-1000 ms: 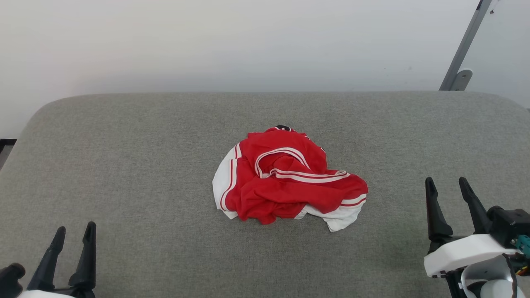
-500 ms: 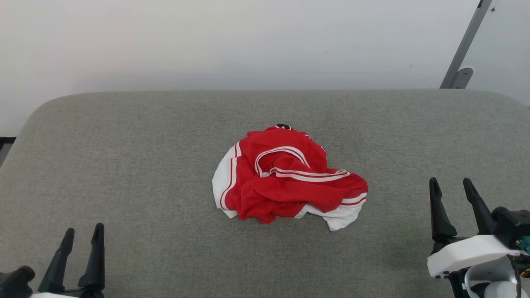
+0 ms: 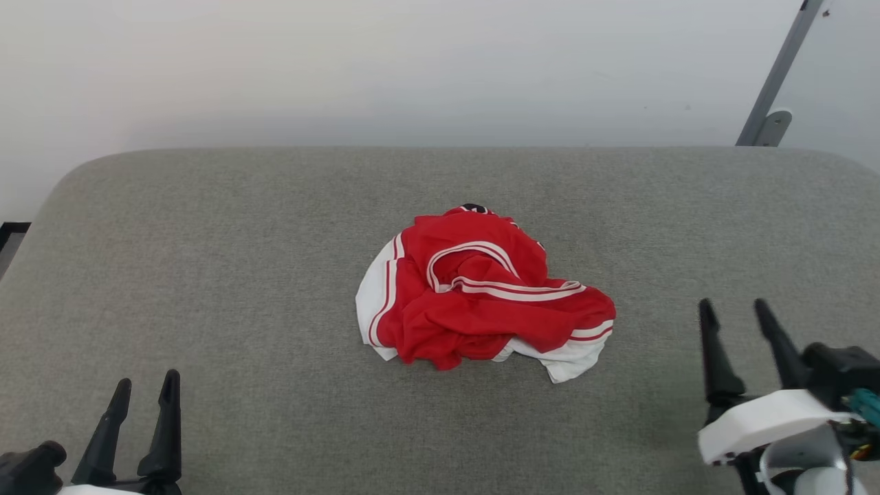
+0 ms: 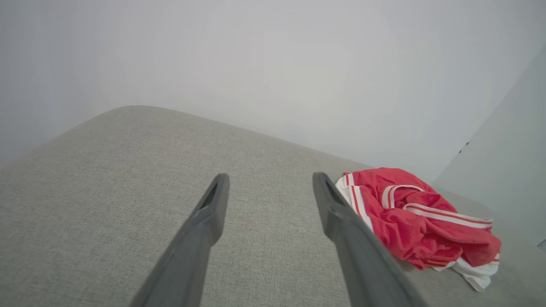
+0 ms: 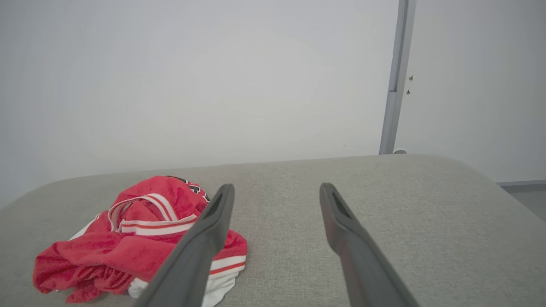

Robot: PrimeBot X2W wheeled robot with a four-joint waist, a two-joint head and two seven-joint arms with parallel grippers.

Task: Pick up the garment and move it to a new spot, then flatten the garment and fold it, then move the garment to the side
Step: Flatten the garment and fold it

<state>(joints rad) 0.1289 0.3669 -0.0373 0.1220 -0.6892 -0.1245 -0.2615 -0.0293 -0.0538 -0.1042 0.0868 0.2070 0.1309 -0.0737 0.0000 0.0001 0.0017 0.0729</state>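
Observation:
The garment (image 3: 481, 302) is a red jersey with white sleeve ends and striped trim, lying crumpled in a heap at the middle of the grey padded table (image 3: 206, 261). It also lies to the right in the left wrist view (image 4: 418, 221) and to the left in the right wrist view (image 5: 132, 238). My left gripper (image 3: 146, 388) stands open at the lower left, well clear of the cloth. My right gripper (image 3: 734, 309) is open at the lower right, a short way right of the heap. Nothing sits between either pair of fingers (image 4: 213, 204) (image 5: 337, 209).
A pale wall rises behind the table. A grey metal post (image 3: 777, 75) with a bracket stands at the back right. The table has rounded far corners and bare grey fabric on all sides of the heap.
The right gripper has shifted slightly left toward the heap. The left gripper has edged a little to the right. The garment lies as before.

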